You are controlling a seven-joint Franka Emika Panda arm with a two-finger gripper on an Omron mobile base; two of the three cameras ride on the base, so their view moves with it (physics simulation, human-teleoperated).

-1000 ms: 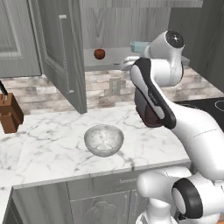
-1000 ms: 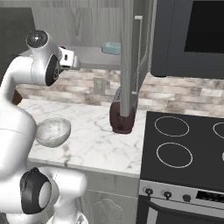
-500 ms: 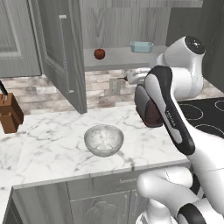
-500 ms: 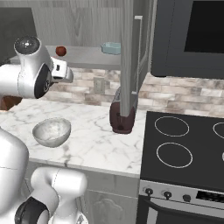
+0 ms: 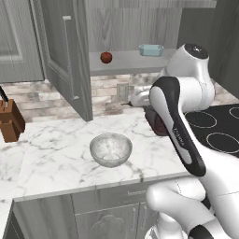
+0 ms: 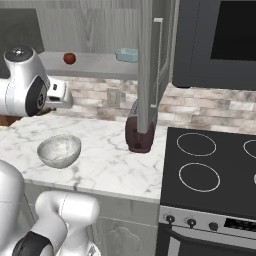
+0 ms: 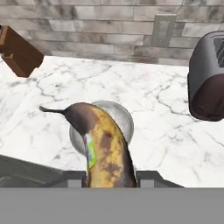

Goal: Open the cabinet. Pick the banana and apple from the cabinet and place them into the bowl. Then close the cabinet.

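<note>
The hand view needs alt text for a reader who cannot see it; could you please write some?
A spotted yellow-brown banana is held in the tool, above a grey-white bowl on a marble counter. A dark red toaster stands at right, a wooden knife block at upper left.

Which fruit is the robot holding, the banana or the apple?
The banana. It sticks up between the gripper fingers, above the bowl. The red apple sits on the open cabinet shelf.
</note>
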